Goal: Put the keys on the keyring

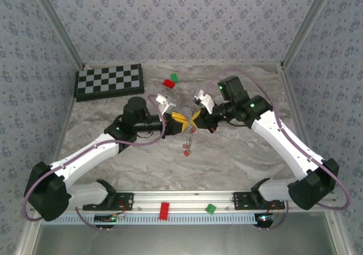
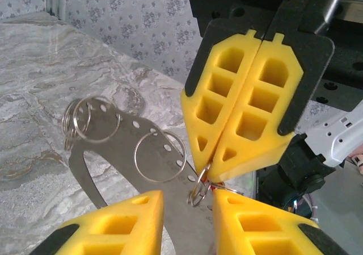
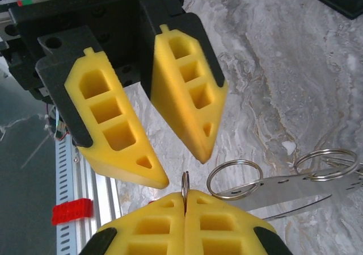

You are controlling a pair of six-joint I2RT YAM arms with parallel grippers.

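Grey marbled table (image 1: 238, 153), floral wallpaper walls (image 1: 170, 16). We see right tool (image 2: 211, 174) closed, pinching small split ring (image 2: 198, 188) of keyring (image 2: 126, 133): flat dull perforated metal band, thin wire rings. Left tool (image 3: 182, 167) jaws parted, gripping nothing. Red-headed keys (image 1: 186, 147) mid-table, just beside tool tips.

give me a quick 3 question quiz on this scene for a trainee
1. True or false: the right claw is shut on a small ring.
2. How does the left claw stand? A) open B) shut on the band C) shut on a green block
3. Fill in: in the top view, the keys below the claws have ____ heads.
Key: 1 true; 2 A; 3 red
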